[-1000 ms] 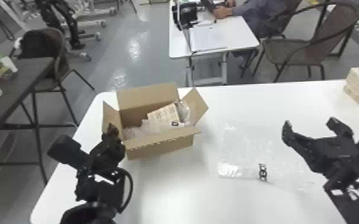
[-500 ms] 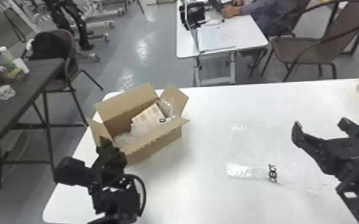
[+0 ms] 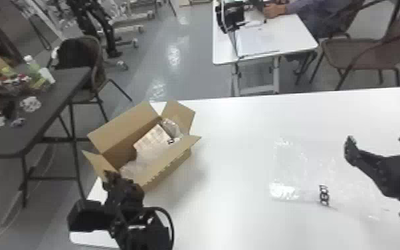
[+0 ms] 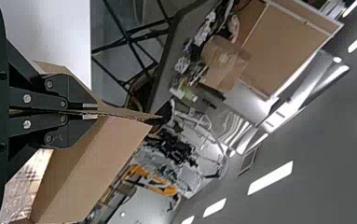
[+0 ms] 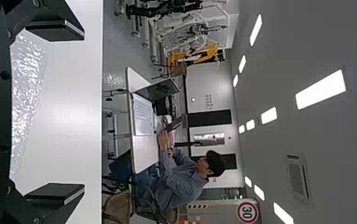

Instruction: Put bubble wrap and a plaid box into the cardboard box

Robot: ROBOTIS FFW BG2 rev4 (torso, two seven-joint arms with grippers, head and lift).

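Observation:
My left gripper is at the near left corner of the cardboard box, shut on its left flap. In the left wrist view both fingers of the left gripper pinch the flap. Inside the box lie the plaid box and some bubble wrap. A clear sheet of bubble wrap lies flat on the table to the right. My right gripper stands open at the right; in the right wrist view, the right gripper has its fingers wide apart beside bubble wrap.
The white table runs beneath everything; the cardboard box sits near its left edge. Beyond the left edge is a dark table with bottles and clutter. Farther back are a small white table and chairs.
The cardboard box has turned counterclockwise, its left end drawn nearer with my left gripper on the flap. The head view has shifted leftward. The bubble wrap sheet stays on the table.

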